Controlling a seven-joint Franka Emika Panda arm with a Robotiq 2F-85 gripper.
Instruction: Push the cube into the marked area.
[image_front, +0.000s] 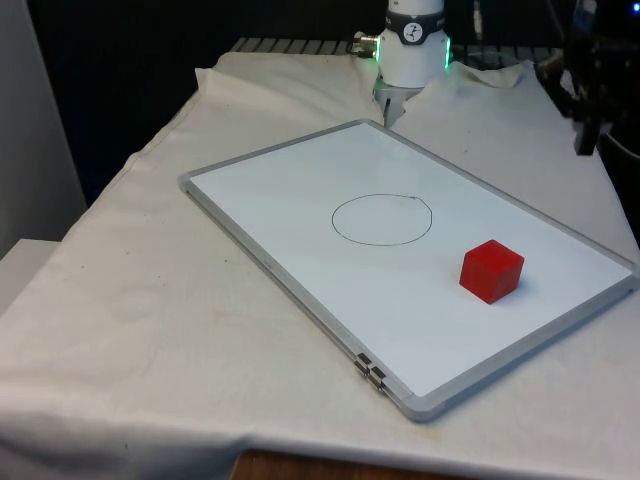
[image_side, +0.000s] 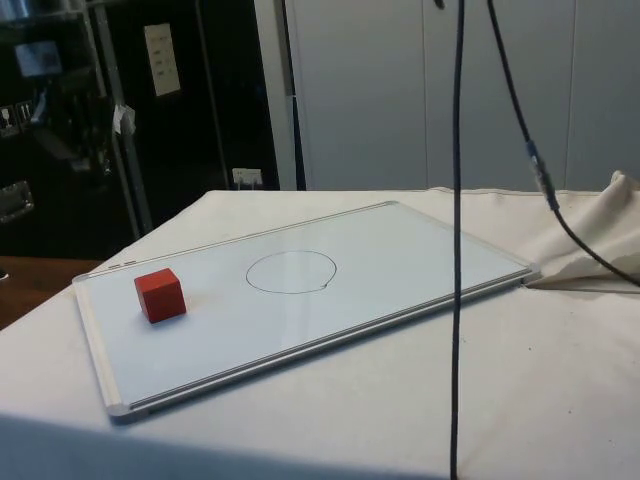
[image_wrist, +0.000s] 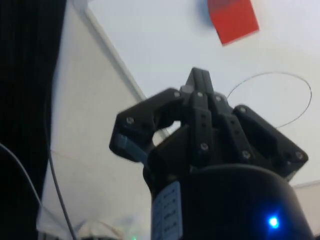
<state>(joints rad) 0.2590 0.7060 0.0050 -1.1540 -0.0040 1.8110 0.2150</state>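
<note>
While the red cube (image_front: 491, 270) sits outside the drawn circle (image_front: 381, 219), the gripper (image_wrist: 200, 85) looks closed, empty; apart.

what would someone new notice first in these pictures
The red cube stands out first, sitting on the whiteboard toward the front view's right, outside the drawn circle. The circle is near the board's middle, with nothing in it. The black gripper hangs above the board with its fingers together, apart from the cube.
</note>
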